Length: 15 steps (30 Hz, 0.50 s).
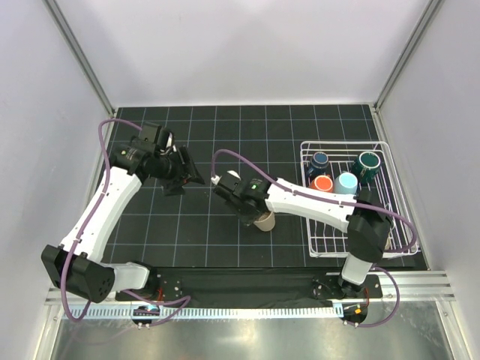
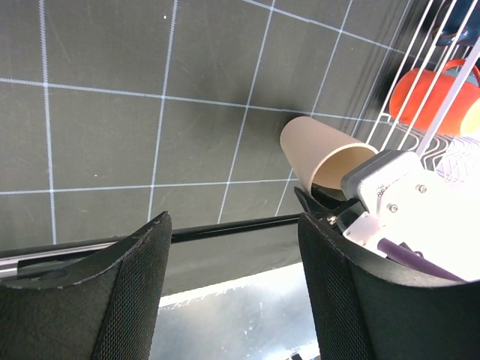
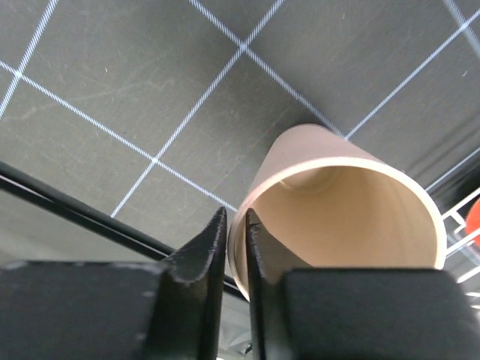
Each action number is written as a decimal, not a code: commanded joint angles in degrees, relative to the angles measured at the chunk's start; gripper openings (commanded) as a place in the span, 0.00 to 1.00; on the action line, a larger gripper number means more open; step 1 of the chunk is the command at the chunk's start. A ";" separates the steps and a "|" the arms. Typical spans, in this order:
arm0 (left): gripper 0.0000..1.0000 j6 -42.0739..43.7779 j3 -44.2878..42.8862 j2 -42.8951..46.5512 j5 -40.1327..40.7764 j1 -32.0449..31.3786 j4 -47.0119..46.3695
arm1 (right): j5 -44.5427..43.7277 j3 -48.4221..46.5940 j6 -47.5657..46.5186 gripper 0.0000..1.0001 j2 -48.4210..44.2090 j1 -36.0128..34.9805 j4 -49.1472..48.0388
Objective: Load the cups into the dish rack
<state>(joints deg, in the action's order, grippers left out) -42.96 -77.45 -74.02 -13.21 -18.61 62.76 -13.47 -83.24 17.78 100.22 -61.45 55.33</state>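
My right gripper is shut on the rim of the tall beige tumbler, one finger inside the wall and one outside. The tumbler hangs tilted just over the mat, left of the dish rack. It also shows in the left wrist view. In the rack sit the navy cup, the dark teal mug, the orange cup and the light blue mug. The taupe mug is out of view. My left gripper is open and empty at the left back of the mat.
The black gridded mat covers the table between grey side walls. A black bar and a metal rail run along the near edge. The rack's wires and the orange cup show in the left wrist view.
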 commanded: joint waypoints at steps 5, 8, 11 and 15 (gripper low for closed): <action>0.67 -1.51 0.54 -0.34 -3.66 0.33 -3.34 | 0.47 4.40 2.96 0.37 -6.79 -0.34 -4.18; 0.66 -2.21 1.16 -0.42 -5.42 0.16 -5.01 | -0.32 4.49 3.05 0.39 -7.67 -0.25 -3.83; 0.65 -2.39 0.29 -1.39 -4.89 -1.77 -5.63 | -1.03 4.32 2.96 0.40 -8.55 -0.34 -3.21; 0.65 -2.65 -1.56 -3.67 -4.45 -4.59 -5.54 | -3.22 2.57 3.40 0.52 -11.71 0.01 -0.50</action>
<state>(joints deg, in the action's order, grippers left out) -44.99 -76.71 -76.44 -16.43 -21.69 59.33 -13.80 -78.43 20.16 92.92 -61.45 53.84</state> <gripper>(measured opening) 0.652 0.504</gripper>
